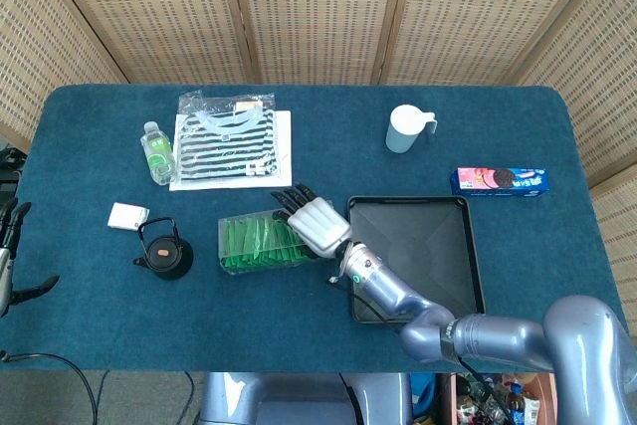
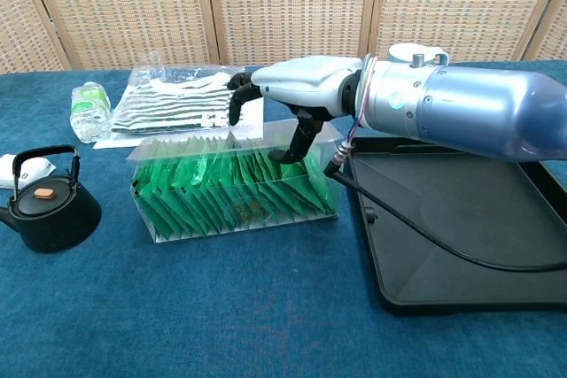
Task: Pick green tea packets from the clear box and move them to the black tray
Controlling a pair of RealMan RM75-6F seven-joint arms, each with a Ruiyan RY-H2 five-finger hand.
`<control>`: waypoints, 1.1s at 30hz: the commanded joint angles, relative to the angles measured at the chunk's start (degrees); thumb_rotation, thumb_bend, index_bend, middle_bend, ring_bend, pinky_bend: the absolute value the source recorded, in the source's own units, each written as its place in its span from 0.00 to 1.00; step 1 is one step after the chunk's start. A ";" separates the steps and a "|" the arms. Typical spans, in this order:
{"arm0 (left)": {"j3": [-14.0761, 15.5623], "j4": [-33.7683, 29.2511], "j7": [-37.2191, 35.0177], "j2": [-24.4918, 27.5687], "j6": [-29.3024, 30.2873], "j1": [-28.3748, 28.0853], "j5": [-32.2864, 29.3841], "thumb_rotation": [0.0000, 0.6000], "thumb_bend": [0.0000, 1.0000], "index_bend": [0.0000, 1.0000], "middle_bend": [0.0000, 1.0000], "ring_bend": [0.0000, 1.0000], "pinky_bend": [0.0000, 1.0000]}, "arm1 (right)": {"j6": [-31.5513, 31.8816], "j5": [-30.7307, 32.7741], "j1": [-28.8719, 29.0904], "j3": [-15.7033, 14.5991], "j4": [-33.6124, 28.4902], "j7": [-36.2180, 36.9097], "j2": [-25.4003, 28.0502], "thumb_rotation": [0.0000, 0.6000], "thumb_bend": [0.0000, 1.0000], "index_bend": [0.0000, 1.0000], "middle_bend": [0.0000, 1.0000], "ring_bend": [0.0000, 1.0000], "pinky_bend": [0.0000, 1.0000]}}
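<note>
- Reaching over the clear box (image 2: 235,190), our right robot hand (image 1: 317,220) has its dark fingers (image 2: 301,141) curled down toward the packets at the box's right end — whether it has pinched one, we cannot tell.
- Our left robot hand (image 1: 12,246) sits at the far left edge of the head view, off the worktop (image 1: 90,335), fingers apart and holding nothing.
- We see the green tea packets (image 2: 221,192) standing in a tight row inside the box: thin, flat, glossy sachets, leaning slightly.
- The box itself is a rigid, see-through rectangle with thin walls, just beside the black tray (image 2: 461,227).
- That tray is matte, shallow and raised at the rim — and it holds no packet, so we judge the moving barely begun, with the whole row left to shift.
- Further out sit a small black kettle (image 2: 49,205), a plastic bottle (image 2: 89,112), a striped garment in a crinkled bag (image 1: 227,141), a white cup (image 1: 406,128) and a blue biscuit pack (image 1: 500,181).
</note>
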 commanded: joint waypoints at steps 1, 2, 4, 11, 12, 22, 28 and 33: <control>-0.08 0.00 -0.40 0.13 -0.12 -0.01 -0.16 1.00 0.09 0.00 0.00 0.00 0.00 | 0.98 -0.68 0.39 1.72 0.49 1.64 -0.17 1.00 0.60 0.30 0.07 0.00 0.10; -0.10 0.01 -0.59 0.21 -0.15 0.00 -0.19 1.00 0.09 0.00 0.00 0.00 0.00 | 0.90 -0.34 0.69 2.20 0.70 1.71 -0.17 1.00 0.60 0.30 0.07 0.00 0.10; -0.16 0.02 -1.03 0.38 -0.12 0.06 -0.27 1.00 0.09 0.00 0.00 0.00 0.00 | 0.87 0.76 1.42 3.34 1.07 1.57 -0.26 1.00 0.60 0.30 0.07 0.00 0.10; -0.36 0.11 -2.32 0.88 -0.36 0.12 -0.65 1.00 0.09 0.00 0.00 0.00 0.00 | 0.79 7.77 5.88 7.68 4.49 -2.75 -1.53 1.00 0.60 0.31 0.07 0.00 0.11; -0.37 0.14 -2.52 0.95 -0.50 0.10 -0.73 1.00 0.09 0.00 0.00 0.00 0.00 | 0.79 9.66 6.98 8.35 5.58 -4.09 -2.07 1.00 0.60 0.31 0.07 0.00 0.11; -0.53 0.39 -3.76 1.21 -1.94 -0.28 -1.71 1.00 0.09 0.00 0.00 0.00 0.00 | 2.51 23.45 14.66 11.02 17.06 -14.00 -8.25 1.00 0.49 0.31 0.04 0.00 0.11; -0.73 1.40 -4.45 1.12 -3.82 -0.99 -2.83 1.00 0.09 0.00 0.00 0.00 0.00 | 2.44 24.38 16.88 10.67 23.13 -14.65 -11.87 1.00 0.46 0.31 0.04 0.00 0.11; -0.70 1.53 -4.69 1.13 -3.98 -1.07 -2.83 1.00 0.09 0.00 0.00 0.00 0.00 | 3.02 19.37 15.25 8.91 19.92 -11.91 -10.18 1.00 0.42 0.31 0.04 0.00 0.11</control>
